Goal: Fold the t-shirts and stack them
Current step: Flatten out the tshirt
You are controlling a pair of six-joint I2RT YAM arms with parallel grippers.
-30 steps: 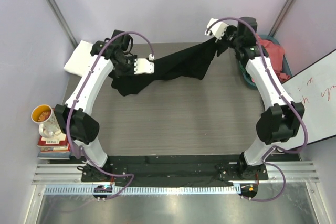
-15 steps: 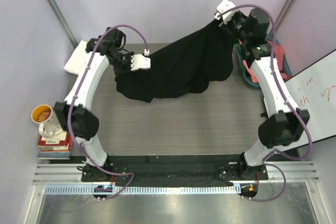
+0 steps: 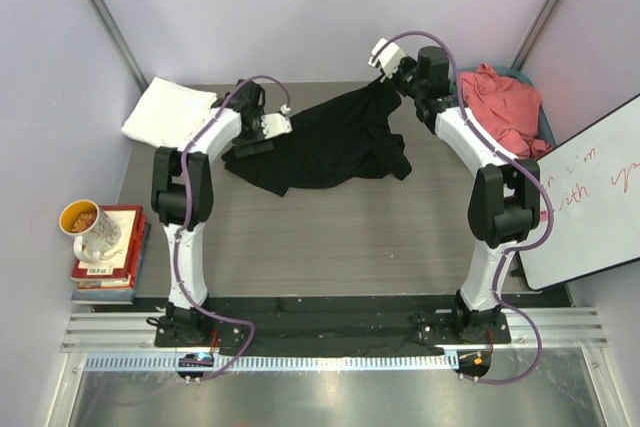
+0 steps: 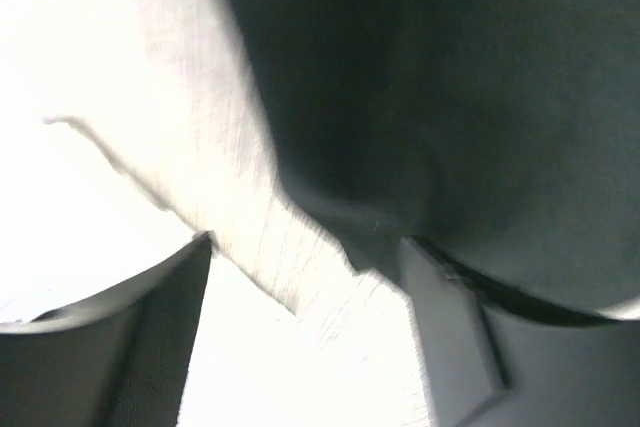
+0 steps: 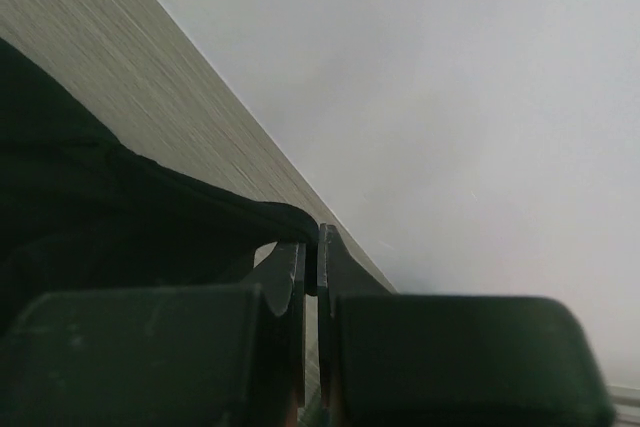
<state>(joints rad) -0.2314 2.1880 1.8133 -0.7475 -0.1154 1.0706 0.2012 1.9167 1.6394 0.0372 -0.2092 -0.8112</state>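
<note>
Red handwriting is seen on the whiteboard (image 3: 590, 187) at the right edge, too small to be read. The black t-shirt (image 3: 325, 142) is spread rumpled at the upper centre of the grey wood-grain table (image 3: 330, 237), enclosed by pale lilac walls (image 3: 320, 7). Its upper corner is pinched between the pressed-together fingers of the right gripper (image 5: 311, 237). The left gripper (image 4: 305, 242) is held with fingers spread at the shirt's left edge. The white t-shirt (image 3: 168, 112) is laid upper left, the coral-pink t-shirt (image 3: 500, 105) heaped upper right.

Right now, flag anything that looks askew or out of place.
The black t-shirt lies crumpled, one corner pinched up by the right gripper; the coral-pink t-shirt sits heaped at far right.
</note>
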